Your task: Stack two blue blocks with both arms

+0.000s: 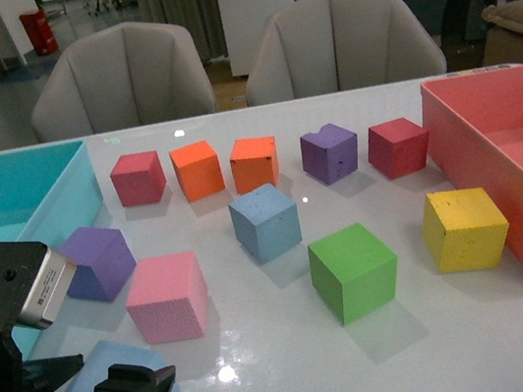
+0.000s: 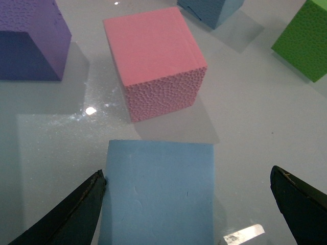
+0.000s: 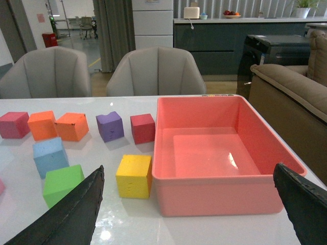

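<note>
Near-left on the table: near blue block (image 2: 158,189) lies between wide-open jaws

Near blue block flat on white table (image 1: 445,346), smooth top face up, directly under left gripper (image 2: 186,196). Jaws stand far apart, nothing gripped. One finger (image 2: 76,212) right at the block's side edge; contact or hairline gap, cannot tell. Other finger (image 2: 301,201) well clear of it. Front view shows only a pale corner of this block past the gripper body.

Far blue block (image 1: 265,220) mid-table, well apart from the first, turned corner-on, faces pitted, nothing touching it.

Pink cube (image 1: 166,296) just beyond the near block, roughly between the two blues. Purple cube (image 1: 100,261) tilted, beside the pink one, close to teal bin (image 1: 3,197). Green cube (image 1: 353,271) right of the far blue block and nearer the robot. Yellow cube (image 1: 464,229) just beside salmon bin (image 3: 214,196).

Right gripper (image 3: 186,201) held above the table, fingers spread wide, empty, looking onto the salmon bin
</note>
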### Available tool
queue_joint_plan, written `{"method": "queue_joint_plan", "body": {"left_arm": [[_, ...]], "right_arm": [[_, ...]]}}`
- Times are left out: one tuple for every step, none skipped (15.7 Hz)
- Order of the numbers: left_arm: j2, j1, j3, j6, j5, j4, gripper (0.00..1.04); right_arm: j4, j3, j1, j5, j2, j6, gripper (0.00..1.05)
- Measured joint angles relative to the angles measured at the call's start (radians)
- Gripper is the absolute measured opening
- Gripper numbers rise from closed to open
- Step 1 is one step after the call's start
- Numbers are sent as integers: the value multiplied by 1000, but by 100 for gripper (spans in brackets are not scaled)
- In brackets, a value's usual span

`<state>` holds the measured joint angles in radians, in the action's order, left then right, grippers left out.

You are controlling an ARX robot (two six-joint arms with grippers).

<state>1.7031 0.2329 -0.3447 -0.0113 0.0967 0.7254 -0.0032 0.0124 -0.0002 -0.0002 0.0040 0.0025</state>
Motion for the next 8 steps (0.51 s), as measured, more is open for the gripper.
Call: {"method": "queue_joint_plan", "body": {"left_arm": [[17, -3, -4, 13, -10, 17, 98], [35, -8, -7, 19, -15, 31, 98], [53, -9, -8, 19, -18, 38, 98], [61, -9, -8, 20, -19, 39, 98], [64, -9, -8, 20, -20, 43, 98], [64, -9, -8, 19, -19, 53, 98], [65, -8, -8, 20, -19, 63, 98], [74, -8, -8, 20, -18, 77, 98]], "right_arm": [[0, 0, 0, 0, 0, 0, 98], [0, 0, 0, 0, 0, 0, 98], [0, 0, 0, 0, 0, 0, 98], [0, 0, 0, 0, 0, 0, 98], [0, 0, 0, 0, 0, 0, 98], [0, 0, 0, 0, 0, 0, 98], [0, 0, 0, 0, 0, 0, 98], [0, 0, 0, 0, 0, 0, 98]]}}
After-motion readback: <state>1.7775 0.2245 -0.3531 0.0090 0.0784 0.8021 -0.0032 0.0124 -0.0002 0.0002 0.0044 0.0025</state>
